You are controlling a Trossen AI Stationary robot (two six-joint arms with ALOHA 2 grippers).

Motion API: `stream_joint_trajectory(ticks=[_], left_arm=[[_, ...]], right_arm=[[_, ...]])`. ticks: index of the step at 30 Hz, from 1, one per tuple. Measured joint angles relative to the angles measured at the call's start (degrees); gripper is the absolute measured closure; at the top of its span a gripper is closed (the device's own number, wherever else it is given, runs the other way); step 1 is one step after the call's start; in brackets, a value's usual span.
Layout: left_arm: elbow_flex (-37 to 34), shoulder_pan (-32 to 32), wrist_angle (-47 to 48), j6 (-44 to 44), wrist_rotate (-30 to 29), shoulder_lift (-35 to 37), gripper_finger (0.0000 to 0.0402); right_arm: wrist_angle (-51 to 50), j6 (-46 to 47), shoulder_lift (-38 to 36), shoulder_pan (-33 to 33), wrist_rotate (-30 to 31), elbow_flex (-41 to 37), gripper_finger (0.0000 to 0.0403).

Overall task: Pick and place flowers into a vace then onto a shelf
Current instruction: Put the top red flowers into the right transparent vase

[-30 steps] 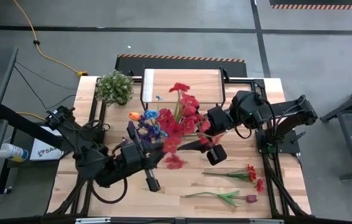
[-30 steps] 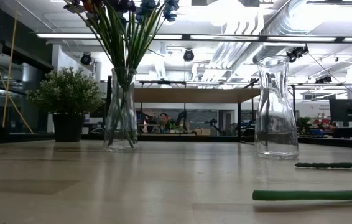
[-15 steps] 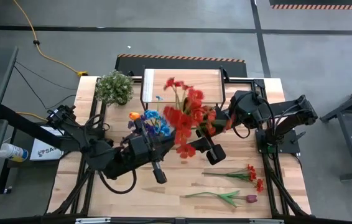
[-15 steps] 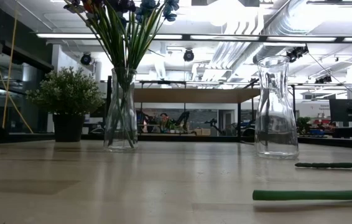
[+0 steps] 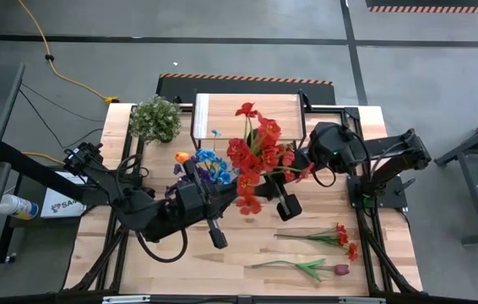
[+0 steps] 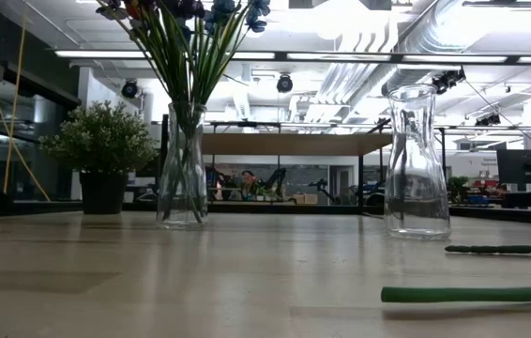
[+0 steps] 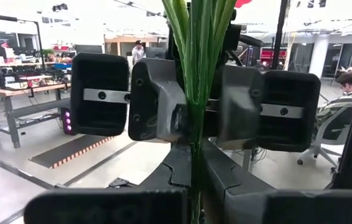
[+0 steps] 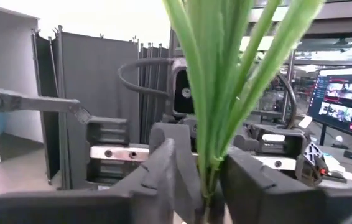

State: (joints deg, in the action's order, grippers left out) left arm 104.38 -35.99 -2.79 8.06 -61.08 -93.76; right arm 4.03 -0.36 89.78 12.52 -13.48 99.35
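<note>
— Where is the red bunch of flowers (image 5: 256, 156) seen?
— It is held above the middle of the table (image 5: 247, 257), between the two arms, just in front of the shelf (image 5: 247, 116). Its green stems (image 7: 196, 68) are clamped by the left gripper (image 7: 196, 162), which is closed on them.
— And the right gripper (image 8: 202, 186)?
— Its fingers are seen closing around the same stems (image 8: 216, 106), facing the left gripper.
— What else is placed on the table?
— A glass vase with blue, purple and orange flowers (image 6: 183, 164) is seen standing beside an empty glass vase (image 6: 417, 164). Two loose flowers (image 5: 323, 236) are laid near the table's front right part. A potted plant (image 5: 155, 118) is set left of the shelf.
</note>
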Motion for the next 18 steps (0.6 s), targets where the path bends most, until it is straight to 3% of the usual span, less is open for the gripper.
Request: stream_joint_trajectory(ticks=[7,18], left_arm=[[0.00,-0.04,0.61,0.08,-1.26,0.00,0.0359],[0.00,0.00,1.64,-0.84,-2.07,0.00,0.0359]], right_arm=[[-1.09,-2.80,0.00,-0.20,-0.31,0.01,0.0390],[-2.89,-1.33,-0.09,-2.02,-0.97,0.09,0.0394]])
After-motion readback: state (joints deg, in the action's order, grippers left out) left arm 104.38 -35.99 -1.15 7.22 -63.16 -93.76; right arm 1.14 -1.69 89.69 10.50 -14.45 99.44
